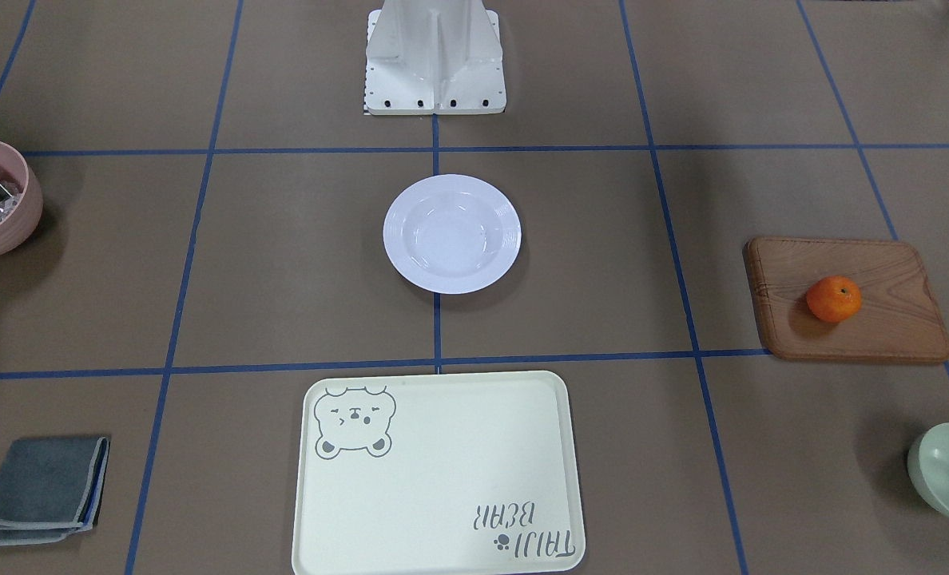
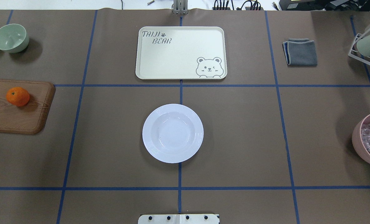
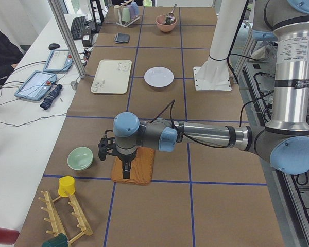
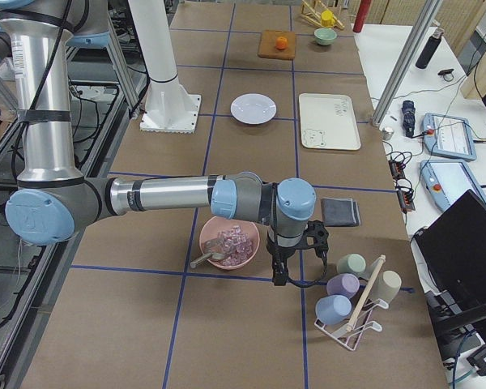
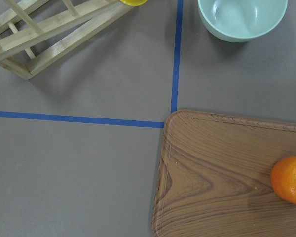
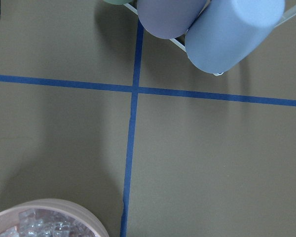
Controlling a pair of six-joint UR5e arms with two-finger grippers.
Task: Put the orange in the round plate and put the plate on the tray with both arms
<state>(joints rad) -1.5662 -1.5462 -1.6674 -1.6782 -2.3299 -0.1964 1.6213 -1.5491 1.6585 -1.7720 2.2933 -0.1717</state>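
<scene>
Overhead exterior: I count one small bright-orange mandarin (image 2: 17, 96), one glossy white round plate (image 2: 172, 133), one cream rectangular tray (image 2: 185, 59) (long axis crosswise). Both the left gripper (image 3: 124, 171) and the right gripper (image 4: 282, 275) are spread.

The orange (image 5: 291, 180) is cut off by the left wrist view's edge. From the side it lies hidden behind the left fingers (image 3: 125, 173), whose gap is wide.
</scene>
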